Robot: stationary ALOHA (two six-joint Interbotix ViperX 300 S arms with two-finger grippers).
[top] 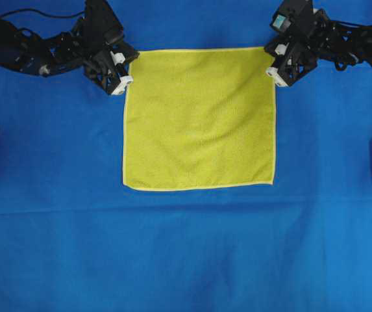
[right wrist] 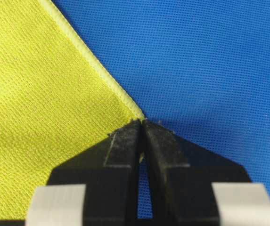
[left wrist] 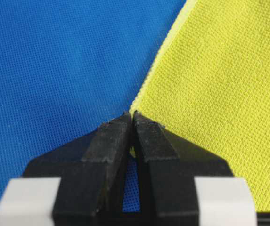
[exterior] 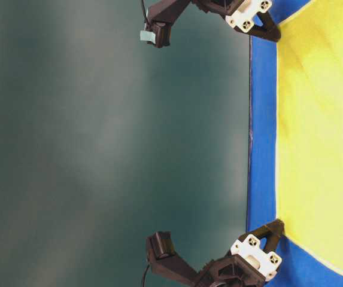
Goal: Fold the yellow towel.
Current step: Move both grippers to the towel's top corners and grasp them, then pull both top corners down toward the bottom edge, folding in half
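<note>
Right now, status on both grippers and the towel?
Left gripper, right gripper: each shut on a far corner. Yellow towel flat on blue cloth. Nothing obstructing.

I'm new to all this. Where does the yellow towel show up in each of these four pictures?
Overhead: the yellow towel lies flat at centre on the blue cloth.
Table-level: it fills the right side, picture turned sideways.
Left wrist: right half, corner in the end effector tips.
Right wrist: left half, corner likewise pinched.
Shared landmark: the towel's pale hem against blue.
</note>
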